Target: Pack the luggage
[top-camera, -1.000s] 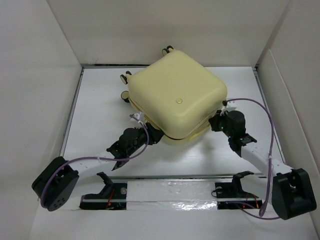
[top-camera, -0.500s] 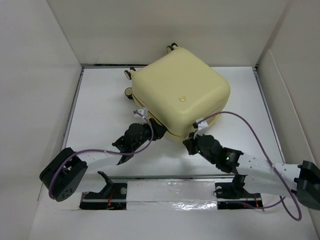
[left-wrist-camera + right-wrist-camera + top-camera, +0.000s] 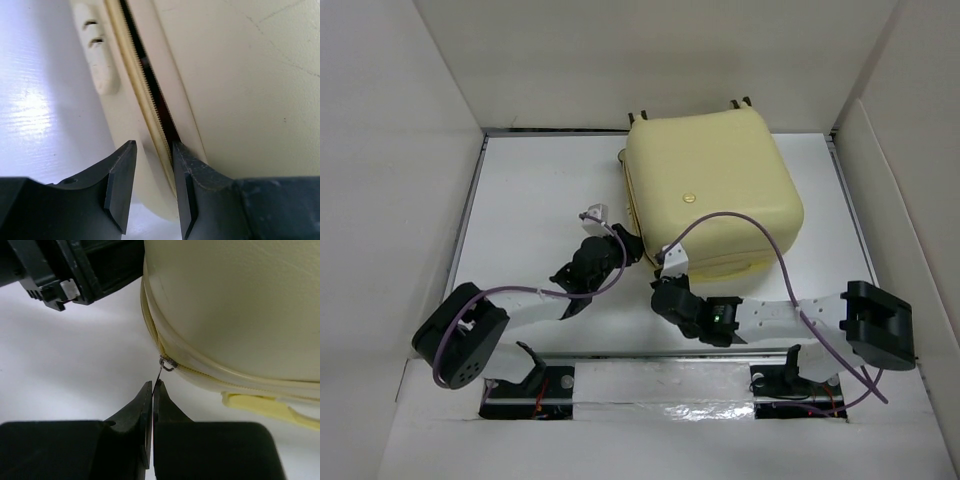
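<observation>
Zipping is judged unfinished: luggage [image 3: 715, 190] seam [image 3: 150, 95] gaping, zipper pull [image 3: 160, 372] clamped by the right gripper [image 3: 152, 389], left gripper [image 3: 153, 152] spread at that seam.

The luggage [image 3: 715, 190] blocks the far right; bare table [image 3: 520, 200] lies open to its left.

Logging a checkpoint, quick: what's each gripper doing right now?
Left gripper: open, at the luggage seam.
Right gripper: shut on the zipper pull.
</observation>
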Motion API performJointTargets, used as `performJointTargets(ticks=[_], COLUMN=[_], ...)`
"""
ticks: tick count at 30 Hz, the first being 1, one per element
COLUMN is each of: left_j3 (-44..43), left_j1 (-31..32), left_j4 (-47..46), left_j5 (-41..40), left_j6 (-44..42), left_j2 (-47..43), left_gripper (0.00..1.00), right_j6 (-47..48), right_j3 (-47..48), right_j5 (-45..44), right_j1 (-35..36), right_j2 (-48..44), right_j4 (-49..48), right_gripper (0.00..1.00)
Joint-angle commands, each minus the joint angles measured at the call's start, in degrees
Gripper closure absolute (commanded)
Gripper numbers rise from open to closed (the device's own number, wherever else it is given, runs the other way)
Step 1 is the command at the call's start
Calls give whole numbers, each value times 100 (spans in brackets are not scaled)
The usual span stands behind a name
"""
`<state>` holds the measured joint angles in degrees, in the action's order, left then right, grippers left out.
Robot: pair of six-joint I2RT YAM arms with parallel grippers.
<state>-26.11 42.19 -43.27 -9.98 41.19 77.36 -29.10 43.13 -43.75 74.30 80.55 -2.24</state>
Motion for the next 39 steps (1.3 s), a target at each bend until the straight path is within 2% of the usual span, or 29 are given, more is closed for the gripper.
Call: performJointTargets(ticks=[1,4,8,9,10,15,18,23,26,32,35,39], left_j3=[-378,-132,-8,-34,-217,-1149,-2220,-4433,-5173,-6141,-6362,-6389], left_j1=[88,-202,-747,-844,-1027,-1538,-1898,-2233,-2312,-2365,-2365,-2313], left_j4=[-535,-456,-261,-218,-122,458,861,1820,1953,2252,2034,1305], left_j5=[892,797,523,488,445,470,1003,2077,2623,3019,3265,3546], left_j6=[187,144,363,450,469,548,487,249,284,381,679,1215], left_j2=[95,-343,-1073,-1144,-1214,-812,127,2103,2816,3724,4048,4322], left_gripper=[68,65,42,34,31,14,9,7,6,5,5,8], right_j6=[-165,-228,-227,-280,-289,-657,-754,-799,-755,-720,-720,-833], right_j3=[-93,-673,-1394,-1491,-1631,-1800,-1940,-2011,-2020,-2046,-2063,-2142], right_j5=[1230,1140,1763,2025,2202,2625,2617,2406,2380,2380,2371,2327], right_j1=[577,577,577,577,629,770,770,770,770,770,770,770], right_j2=[-65,-791,-1953,-2191,-2411,-3826,-4362,-4680,-4663,-4601,-4592,-4601], right_j4=[-2156,-2202,-1948,-1573,-1395,439,776,1050,1103,1121,1112,1121], right_gripper=[100,100,100,100,100,100,100,100,100,100,100,100])
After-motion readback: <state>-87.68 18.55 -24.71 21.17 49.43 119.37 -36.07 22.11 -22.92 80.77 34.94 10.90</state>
